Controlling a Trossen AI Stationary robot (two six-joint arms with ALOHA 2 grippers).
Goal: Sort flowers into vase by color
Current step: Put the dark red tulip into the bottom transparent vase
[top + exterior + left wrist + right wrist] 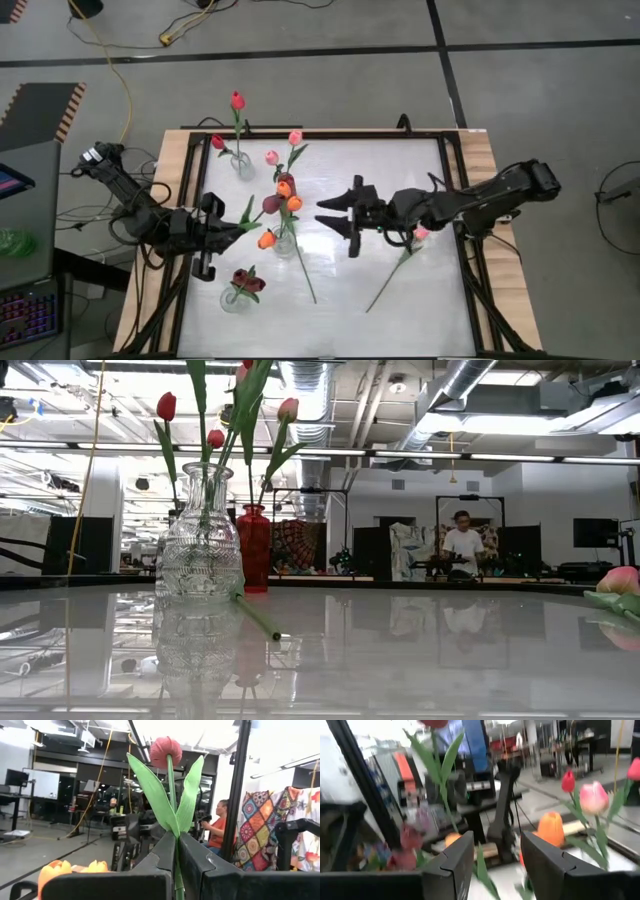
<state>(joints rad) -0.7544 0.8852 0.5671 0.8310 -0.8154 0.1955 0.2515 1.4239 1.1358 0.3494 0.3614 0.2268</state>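
Left pincer [176,857] pinches a reddish tulip [167,751] by its stem, so keep it upright while you carry it toward the vase [283,242] just ahead.

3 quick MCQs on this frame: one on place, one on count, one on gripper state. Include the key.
1. Where is the loose pink tulip?
A. In the maroon vase
B. Flat on the table by the right arm
C. In the right gripper

2. How many glass vases are on the table?
A. Two
B. Three
C. Five

3. What is the left gripper's state?
A. Shut on a tulip stem
B. Open, empty
C. Out of view

Key:
1 B: the pink tulip lies on the table.
2 B: the high view shows three glass vases.
3 A: the left gripper pinches the tulip stem.
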